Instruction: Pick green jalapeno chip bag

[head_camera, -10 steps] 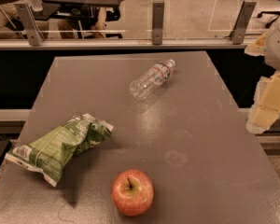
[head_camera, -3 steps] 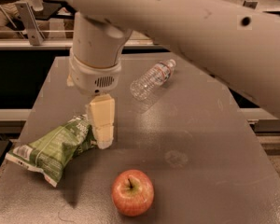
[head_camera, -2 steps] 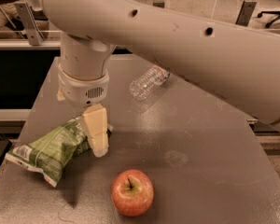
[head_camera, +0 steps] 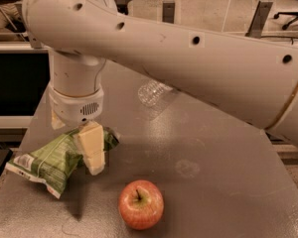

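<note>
The green jalapeno chip bag [head_camera: 43, 163] lies crumpled at the front left of the grey table [head_camera: 223, 182], its white end pointing to the front left. My gripper [head_camera: 77, 150] hangs from the big white arm, straight over the bag's right end. It is open. One cream finger [head_camera: 92, 148] shows in front of the bag, reaching down to about table level. The other finger is mostly hidden behind the wrist, on the bag's far side. The bag rests on the table.
A red apple [head_camera: 141, 204] stands at the front, right of the bag and close to the gripper. A clear plastic bottle [head_camera: 151, 93] lies mid-table, mostly hidden by the arm. The table's left edge runs close by the bag. Railing posts and chairs stand behind.
The arm has swung in from the right and across the table. The gripper has moved left and down, from the table's right edge to over the bag's right end. The bag, apple and bottle have not moved.
</note>
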You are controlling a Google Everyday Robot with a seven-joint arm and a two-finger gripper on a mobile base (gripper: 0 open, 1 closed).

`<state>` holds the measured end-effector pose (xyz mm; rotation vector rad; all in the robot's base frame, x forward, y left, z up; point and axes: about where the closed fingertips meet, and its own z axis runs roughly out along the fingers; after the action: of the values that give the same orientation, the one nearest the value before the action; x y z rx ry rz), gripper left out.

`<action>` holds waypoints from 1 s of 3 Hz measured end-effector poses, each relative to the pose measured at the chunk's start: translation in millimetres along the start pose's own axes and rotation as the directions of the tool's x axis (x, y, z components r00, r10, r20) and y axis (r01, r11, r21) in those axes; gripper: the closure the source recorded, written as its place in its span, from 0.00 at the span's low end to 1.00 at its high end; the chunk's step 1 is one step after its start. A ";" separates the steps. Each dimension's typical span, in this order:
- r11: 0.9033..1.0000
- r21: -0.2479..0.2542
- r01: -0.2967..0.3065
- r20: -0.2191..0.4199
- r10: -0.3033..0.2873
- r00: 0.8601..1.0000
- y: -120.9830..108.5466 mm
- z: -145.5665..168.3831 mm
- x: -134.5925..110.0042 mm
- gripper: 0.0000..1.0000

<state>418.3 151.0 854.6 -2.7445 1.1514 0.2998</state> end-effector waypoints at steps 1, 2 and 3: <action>1.000 -0.022 0.015 0.019 -0.015 1.000 2.8 -0.6 -5.1 0.49; 1.000 -0.024 0.011 0.047 -0.010 0.999 0.8 -11.6 -4.6 0.72; 1.000 -0.018 0.015 0.091 -0.013 0.996 -3.2 -40.0 -0.3 0.95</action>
<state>425.5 144.9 893.6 -2.7230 1.1120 0.4307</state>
